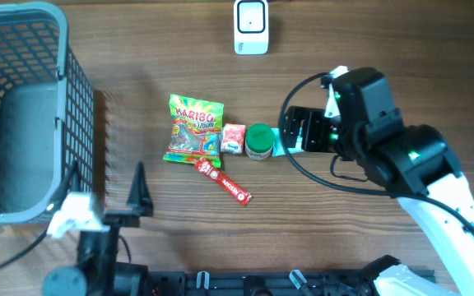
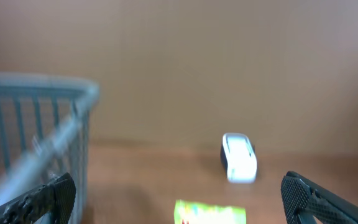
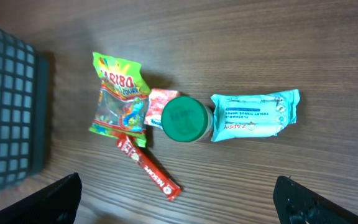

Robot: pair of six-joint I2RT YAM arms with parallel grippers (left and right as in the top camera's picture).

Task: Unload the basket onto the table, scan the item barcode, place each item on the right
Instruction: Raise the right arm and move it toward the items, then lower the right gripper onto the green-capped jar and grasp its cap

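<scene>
Nothing looks scanned yet: the Haribo bag [image 1: 194, 130], green-lidded jar [image 1: 259, 141] and tissue pack [image 3: 255, 115] lie on the table [image 1: 385, 49], well apart from the scanner [image 1: 251, 26]. The right claw [image 3: 179, 208] hangs wide above them (holding nothing), and the left claw [image 2: 176, 205] is wide and empty too. Picking and presenting remain.

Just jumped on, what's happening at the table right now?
Nothing is picked up. The right tool is open and hovers over a cluster of items: a Haribo bag, a small red-and-white packet, a green-lidded jar, a teal wipes pack and a red stick sachet. The left tool is open and empty beside the basket, facing the white scanner at the far edge. No item is at the scanner.
</scene>
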